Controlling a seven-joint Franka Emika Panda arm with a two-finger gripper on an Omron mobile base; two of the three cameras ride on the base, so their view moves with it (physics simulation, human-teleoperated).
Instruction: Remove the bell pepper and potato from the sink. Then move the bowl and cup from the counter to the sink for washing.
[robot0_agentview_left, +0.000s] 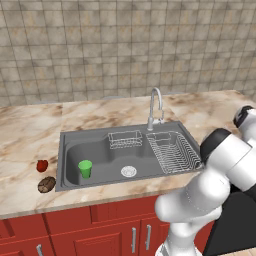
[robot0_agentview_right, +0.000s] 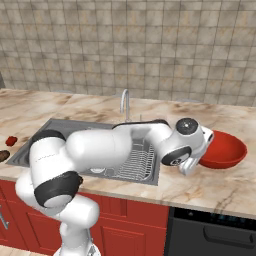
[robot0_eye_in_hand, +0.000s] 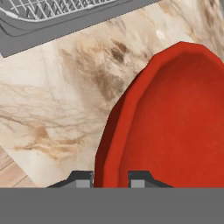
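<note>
The wide red bowl (robot0_agentview_right: 225, 147) rests on the marble counter to the right of the sink (robot0_agentview_left: 100, 150). My gripper (robot0_agentview_right: 196, 164) is down at the bowl's near left rim. In the hand view the bowl (robot0_eye_in_hand: 175, 122) has its rim running between the fingertips, and the gripper (robot0_eye_in_hand: 110, 179) is open around that rim. The green cup (robot0_agentview_left: 85, 168) stands upright in the left part of the basin. On the counter left of the sink lie the red bell pepper (robot0_agentview_left: 42, 165) and, just in front of it, the brown potato (robot0_agentview_left: 46, 184).
A wire dish rack (robot0_agentview_left: 172, 150) fills the sink's right side, and a smaller one (robot0_agentview_left: 125, 139) sits at the back. The chrome faucet (robot0_agentview_left: 155, 107) rises behind the basin. My arm stretches across the sink's front right corner. A black appliance front (robot0_agentview_right: 215, 235) is below the bowl.
</note>
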